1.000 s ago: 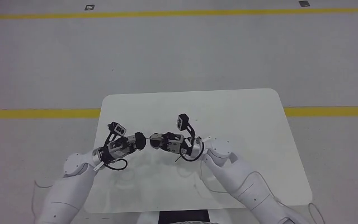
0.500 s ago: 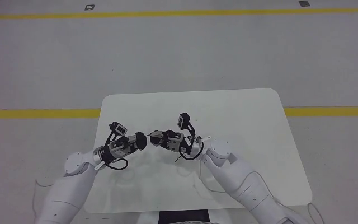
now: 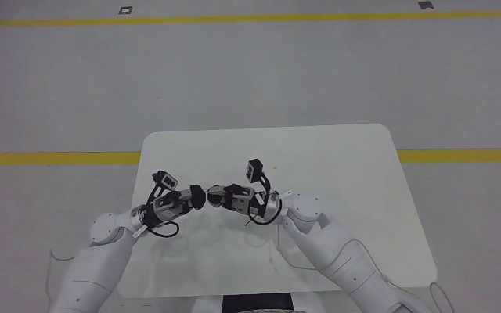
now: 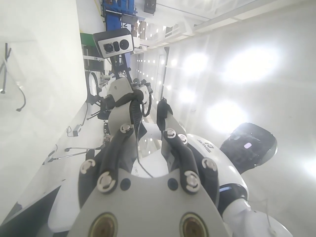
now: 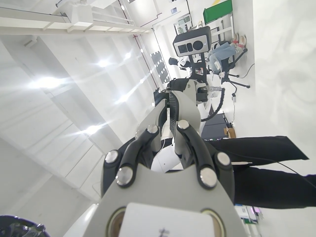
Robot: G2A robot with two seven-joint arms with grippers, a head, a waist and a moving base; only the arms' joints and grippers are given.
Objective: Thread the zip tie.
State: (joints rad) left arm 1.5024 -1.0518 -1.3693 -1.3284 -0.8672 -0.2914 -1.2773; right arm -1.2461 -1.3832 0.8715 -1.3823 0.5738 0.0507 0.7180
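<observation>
The zip tie (image 3: 206, 192) shows to me as a thin sliver in the lower middle of the top view, bridging the tips of the two claws over the white tabletop (image 3: 337, 156). The right claw (image 3: 217, 195) comes in from the right of the frame, pinched down to a slit on the tie. The left claw (image 3: 195, 197) faces it from the left, tip almost touching tip; it is slightly open. Two yellow floor lines (image 3: 78, 158) cross the frame beyond.
</observation>
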